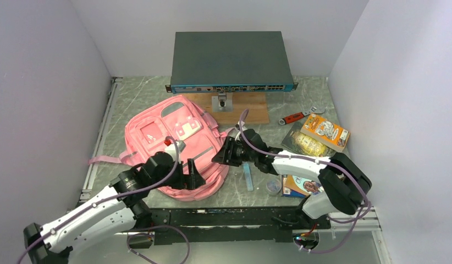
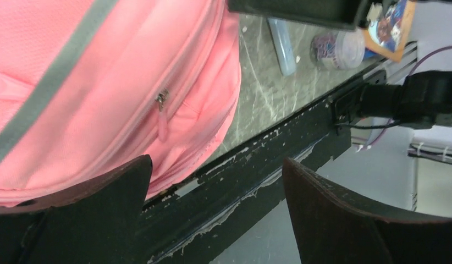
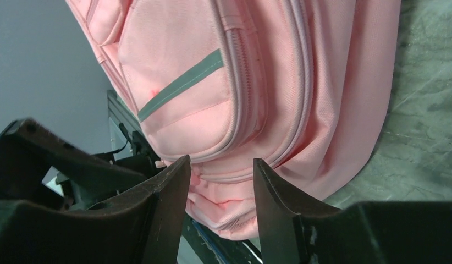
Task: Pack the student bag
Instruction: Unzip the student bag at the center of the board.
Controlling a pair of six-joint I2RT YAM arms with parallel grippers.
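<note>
The student bag [image 1: 169, 140] is a light-pink backpack lying flat at the left middle of the table, front pockets up. My left gripper [image 1: 197, 180] is at the bag's near right corner. In the left wrist view the gripper [image 2: 217, 165] is wide open and empty over the table's front edge, with the bag [image 2: 103, 82] and a zip pull [image 2: 161, 102] to its left. My right gripper [image 1: 221, 152] is at the bag's right side. In the right wrist view it [image 3: 222, 162] is open, its fingertips just short of the bag's zipped edge [image 3: 240, 99], holding nothing.
A grey network switch [image 1: 232, 60] stands at the back over a wooden board [image 1: 246, 110]. To the right lie a red-handled tool [image 1: 292, 117], an orange snack box [image 1: 324, 132], a yellow packet [image 1: 309, 144], a booklet [image 1: 301, 186], a round container [image 1: 274, 187] and a blue tube [image 1: 248, 177].
</note>
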